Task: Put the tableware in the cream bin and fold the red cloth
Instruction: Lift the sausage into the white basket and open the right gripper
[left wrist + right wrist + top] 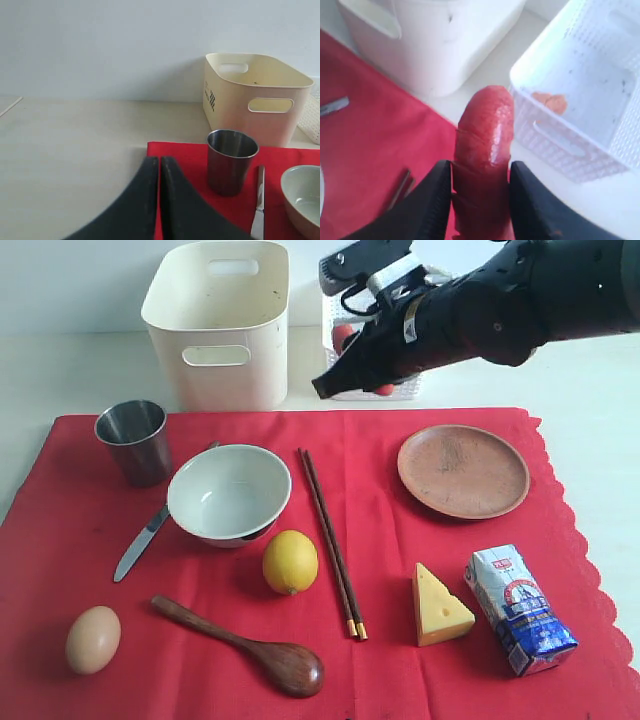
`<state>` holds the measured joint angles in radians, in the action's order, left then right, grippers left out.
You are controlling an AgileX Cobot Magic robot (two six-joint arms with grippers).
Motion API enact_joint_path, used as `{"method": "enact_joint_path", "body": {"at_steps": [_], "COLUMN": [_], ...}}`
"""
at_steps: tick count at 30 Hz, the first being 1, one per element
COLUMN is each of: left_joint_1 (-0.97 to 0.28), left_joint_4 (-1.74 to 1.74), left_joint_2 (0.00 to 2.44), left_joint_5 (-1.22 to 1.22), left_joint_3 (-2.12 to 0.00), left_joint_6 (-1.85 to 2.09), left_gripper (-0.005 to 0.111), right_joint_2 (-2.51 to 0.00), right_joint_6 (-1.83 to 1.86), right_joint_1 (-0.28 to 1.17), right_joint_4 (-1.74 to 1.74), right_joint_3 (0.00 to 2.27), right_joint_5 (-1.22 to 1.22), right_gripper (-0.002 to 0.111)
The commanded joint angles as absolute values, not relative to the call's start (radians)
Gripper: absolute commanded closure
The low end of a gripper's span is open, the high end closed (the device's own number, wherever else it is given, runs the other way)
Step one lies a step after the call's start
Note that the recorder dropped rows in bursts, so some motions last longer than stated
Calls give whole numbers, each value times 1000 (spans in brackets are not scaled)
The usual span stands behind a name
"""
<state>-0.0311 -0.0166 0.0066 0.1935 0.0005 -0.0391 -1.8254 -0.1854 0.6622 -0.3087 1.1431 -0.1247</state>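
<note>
Nearest, the milk carton [520, 610] has red print too small to read. On the red cloth [390, 530] — scalloped edge right — the wooden spoon [245, 645] points bowl end right. The chopsticks [332, 540] run near-to-far, gold tips nearest, and the knife [140, 545] slants by the white bowl [228, 492]. Farther back sit the steel cup [133, 440] and brown plate [462, 470], then the cream bin [220, 325]. The right gripper [481, 170] clamps a red sausage [485, 125] beside the lattice basket [555, 145]. The left gripper [159, 170], jaws together, hangs at the cloth's left edge — open table [75, 150] beyond.

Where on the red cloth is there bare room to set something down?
Bare red cloth lies between the chopsticks and the brown plate, and between the knife and the egg. It is crowded around the cup, bowl and lemon.
</note>
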Motion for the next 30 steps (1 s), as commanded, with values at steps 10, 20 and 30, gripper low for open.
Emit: {"method": "enact_joint_path", "body": {"at_steps": [10, 20, 30], "left_joint_1": [-28, -28, -28], "left_joint_4": [-10, -10, -10], "left_joint_2": [0, 0, 0], "left_joint_5": [193, 193, 193], "left_joint_3": [0, 0, 0], "left_joint_6": [-39, -39, -39], "left_gripper": [103, 103, 103], "right_joint_2": [-2010, -2139, -2167], "right_joint_6": [-177, 5, 0], "right_joint_1": [525, 492, 494], "right_joint_4": [-204, 334, 207], "right_joint_3": [1206, 1206, 1268], "right_joint_5": [425, 665, 544], "right_gripper": [108, 108, 108]}}
